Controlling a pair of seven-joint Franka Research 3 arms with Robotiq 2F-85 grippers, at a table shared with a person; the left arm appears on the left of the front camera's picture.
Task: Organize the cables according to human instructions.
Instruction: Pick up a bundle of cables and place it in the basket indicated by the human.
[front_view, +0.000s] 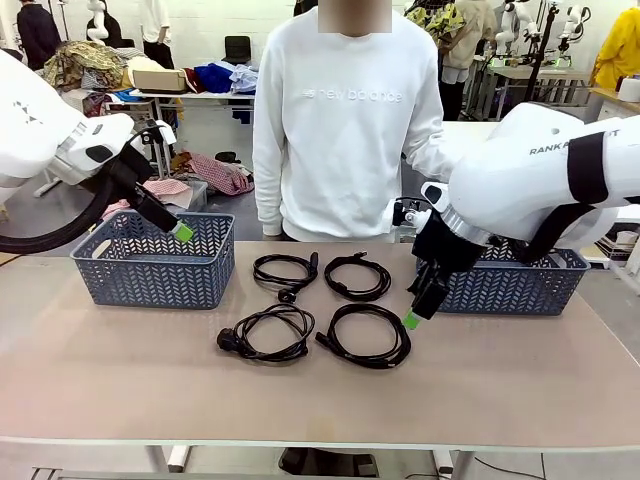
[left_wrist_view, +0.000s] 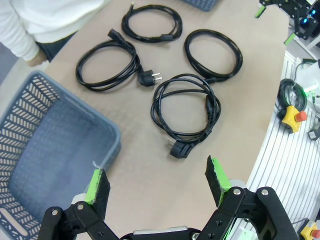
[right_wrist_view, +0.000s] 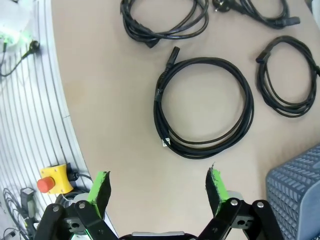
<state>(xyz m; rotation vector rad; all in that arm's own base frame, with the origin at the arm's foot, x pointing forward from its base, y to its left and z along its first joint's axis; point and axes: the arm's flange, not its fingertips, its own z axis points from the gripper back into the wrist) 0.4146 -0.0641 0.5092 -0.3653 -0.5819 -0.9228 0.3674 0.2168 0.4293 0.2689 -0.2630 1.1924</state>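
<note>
While a person (front_view: 345, 130) in a white top stands at the far edge of the table (front_view: 120, 380), four black cables lie coiled in two rows at its middle. Each lies apart from the others, probably so that any one can be singled out and lifted alone: the far-left cable (front_view: 285, 272), the far-right cable (front_view: 357, 276), the near-left cable (front_view: 268, 333) and the near-right cable (front_view: 368, 335). An open-topped left basket (front_view: 150, 270) and right basket (front_view: 520, 290) flank them, apparently to receive the sorted coils. The left gripper (front_view: 181, 231) hangs above the right end of the left basket, its jaws spread and empty. The right gripper (front_view: 411, 320) hovers low just right of the near-right cable, in front of the right basket, its jaws likewise wide apart with nothing between them. The stance suggests readiness for whichever coil the person indicates. Neither gripper touches a cable.
</note>
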